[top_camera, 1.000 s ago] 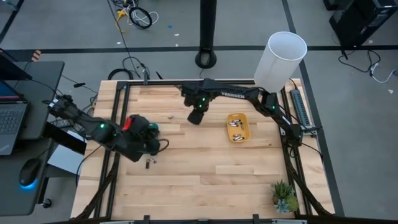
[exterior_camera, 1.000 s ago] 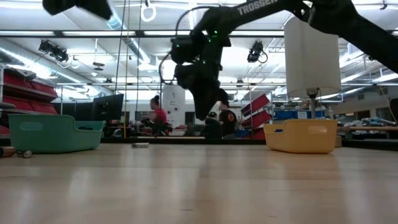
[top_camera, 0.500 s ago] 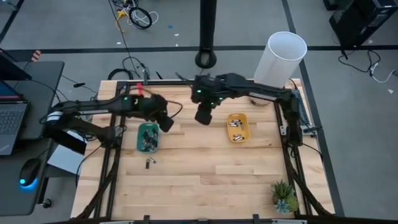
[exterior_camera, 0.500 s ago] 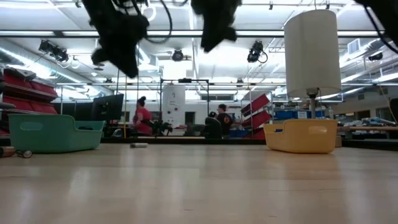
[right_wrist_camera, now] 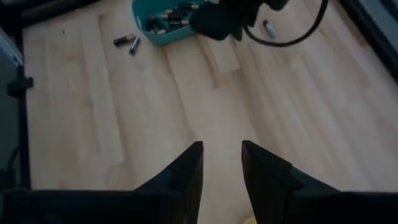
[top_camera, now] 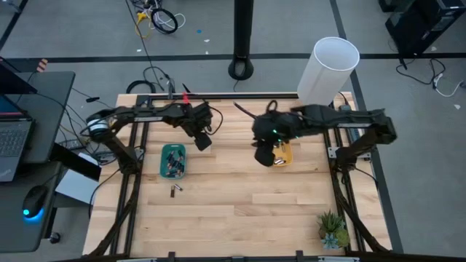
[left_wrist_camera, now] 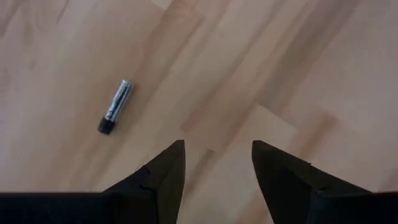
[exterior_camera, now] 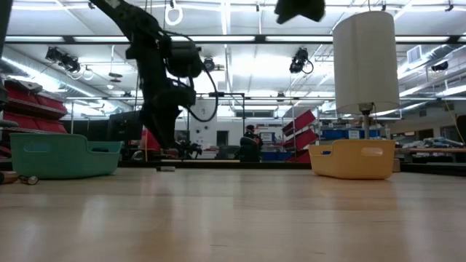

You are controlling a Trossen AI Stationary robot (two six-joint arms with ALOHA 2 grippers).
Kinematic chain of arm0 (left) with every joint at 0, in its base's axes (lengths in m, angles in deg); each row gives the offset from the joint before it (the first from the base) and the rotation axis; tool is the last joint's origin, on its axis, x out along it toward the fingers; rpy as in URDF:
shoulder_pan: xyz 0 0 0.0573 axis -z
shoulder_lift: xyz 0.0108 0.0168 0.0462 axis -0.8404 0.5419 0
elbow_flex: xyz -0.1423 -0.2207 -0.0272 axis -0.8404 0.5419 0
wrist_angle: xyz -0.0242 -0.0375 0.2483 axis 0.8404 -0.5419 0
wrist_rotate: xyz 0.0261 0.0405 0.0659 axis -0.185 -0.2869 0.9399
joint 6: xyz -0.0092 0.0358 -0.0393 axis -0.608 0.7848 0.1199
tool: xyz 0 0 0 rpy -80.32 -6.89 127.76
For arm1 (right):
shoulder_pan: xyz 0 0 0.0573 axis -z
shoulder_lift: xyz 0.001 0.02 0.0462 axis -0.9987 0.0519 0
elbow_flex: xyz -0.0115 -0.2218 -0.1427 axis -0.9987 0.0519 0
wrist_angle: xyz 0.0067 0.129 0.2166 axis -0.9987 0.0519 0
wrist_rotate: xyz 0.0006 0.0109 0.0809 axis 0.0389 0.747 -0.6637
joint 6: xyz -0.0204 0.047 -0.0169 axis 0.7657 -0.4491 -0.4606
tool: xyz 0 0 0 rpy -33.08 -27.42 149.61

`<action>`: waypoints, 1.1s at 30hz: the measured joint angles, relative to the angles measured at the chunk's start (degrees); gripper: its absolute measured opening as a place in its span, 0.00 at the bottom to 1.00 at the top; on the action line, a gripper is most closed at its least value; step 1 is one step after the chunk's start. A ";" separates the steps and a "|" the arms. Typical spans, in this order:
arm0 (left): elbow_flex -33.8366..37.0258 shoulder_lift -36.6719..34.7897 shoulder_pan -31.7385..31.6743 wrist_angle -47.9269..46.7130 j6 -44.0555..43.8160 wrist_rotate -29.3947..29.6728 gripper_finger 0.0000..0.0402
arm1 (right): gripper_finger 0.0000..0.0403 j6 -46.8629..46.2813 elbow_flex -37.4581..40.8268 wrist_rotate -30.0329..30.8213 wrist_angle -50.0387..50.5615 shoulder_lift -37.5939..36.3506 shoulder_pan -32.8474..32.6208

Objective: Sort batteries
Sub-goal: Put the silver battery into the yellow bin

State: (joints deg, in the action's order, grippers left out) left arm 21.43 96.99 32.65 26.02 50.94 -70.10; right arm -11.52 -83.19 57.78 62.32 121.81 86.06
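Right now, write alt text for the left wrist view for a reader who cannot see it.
The left claw hangs open and empty over a bare wooden table, its two dark fingers at the bottom of the picture. One small silver and dark battery lies alone on the wood, apart from the fingers.

2 dark robot arms work over 1 wooden table [top_camera: 233, 211]. Each arm carries 1 gripper: the left gripper [top_camera: 203, 142] and the right gripper [top_camera: 262, 156], 2 in all. There are 2 small trays: 1 green tray [top_camera: 173, 161] beside the left gripper and 1 yellow tray [top_camera: 281, 151] touching the right gripper's edge in the overhead view. 3 loose batteries lie on the bare wood: 1 single battery [left_wrist_camera: 115, 106] just ahead of the left gripper's fingers, and 2 together [right_wrist_camera: 127, 42] beyond the green tray. Both trays hold more batteries, too small to count. 1 white cylinder [top_camera: 329, 70] and 1 small plant [top_camera: 333, 228] stand at the table's edges.
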 joint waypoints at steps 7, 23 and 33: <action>-4.82 6.31 -7.09 0.13 9.61 5.07 0.48 | 0.29 -11.00 12.64 0.80 -5.83 -8.23 -3.54; -9.09 18.82 -16.50 3.21 21.01 1.72 0.47 | 0.29 -15.87 15.09 2.15 -9.16 -10.77 -5.73; -8.51 19.07 -16.31 3.49 20.68 -0.27 0.22 | 0.29 -16.20 15.06 2.18 -9.63 -11.25 -5.65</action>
State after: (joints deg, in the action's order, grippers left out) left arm 12.92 116.05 16.34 29.51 71.62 -70.36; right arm -27.72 -68.13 59.96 52.70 110.56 80.41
